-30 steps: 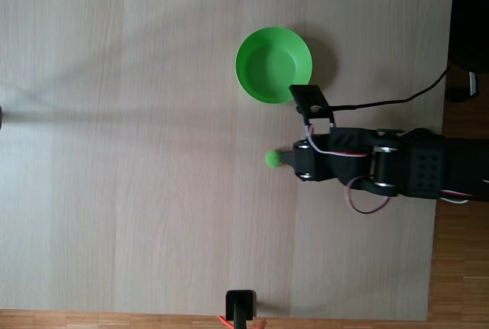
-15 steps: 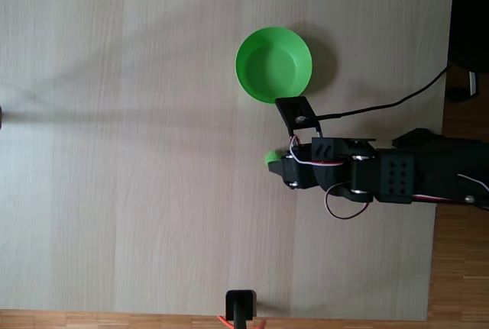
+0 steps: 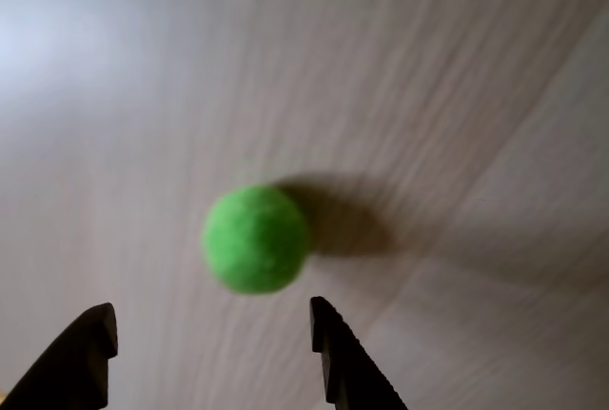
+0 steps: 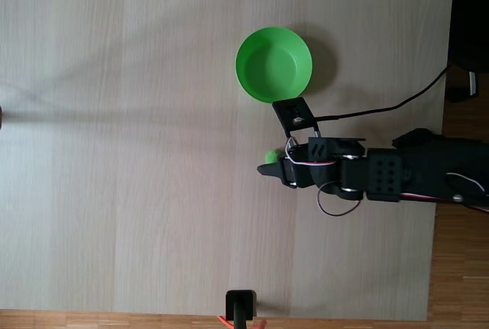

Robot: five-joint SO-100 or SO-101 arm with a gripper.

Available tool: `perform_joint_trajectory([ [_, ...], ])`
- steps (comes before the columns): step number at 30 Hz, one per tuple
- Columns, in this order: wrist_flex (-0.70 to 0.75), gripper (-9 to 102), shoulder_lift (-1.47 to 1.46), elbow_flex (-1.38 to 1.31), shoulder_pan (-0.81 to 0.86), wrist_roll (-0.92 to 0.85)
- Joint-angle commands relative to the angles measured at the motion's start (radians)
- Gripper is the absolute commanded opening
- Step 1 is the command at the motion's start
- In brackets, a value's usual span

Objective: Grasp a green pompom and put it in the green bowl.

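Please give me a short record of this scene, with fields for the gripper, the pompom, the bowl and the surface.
gripper: open, fingers either side, just short of the pompom
green pompom: on the table, not gripped; partly hidden under the gripper in the fixed view
green bowl: upright, nothing inside
table: light wood grain

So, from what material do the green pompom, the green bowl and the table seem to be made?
The green pompom looks like soft fibre or felt: matte, with a fuzzy outline. The green bowl seems to be plastic: smooth walls of even colour with a faint sheen. The table looks like pale wood or wood-look laminate, judging by its straight grain lines.
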Motion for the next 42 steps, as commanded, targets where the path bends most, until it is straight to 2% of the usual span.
perform_joint_trajectory([
  [1,0.011,25,-0.015,-0.048,0.015,-0.006],
  [11,0.011,25,-0.032,-0.049,0.097,-0.035],
  [42,0.008,25,-0.097,-0.051,0.087,-0.075],
])
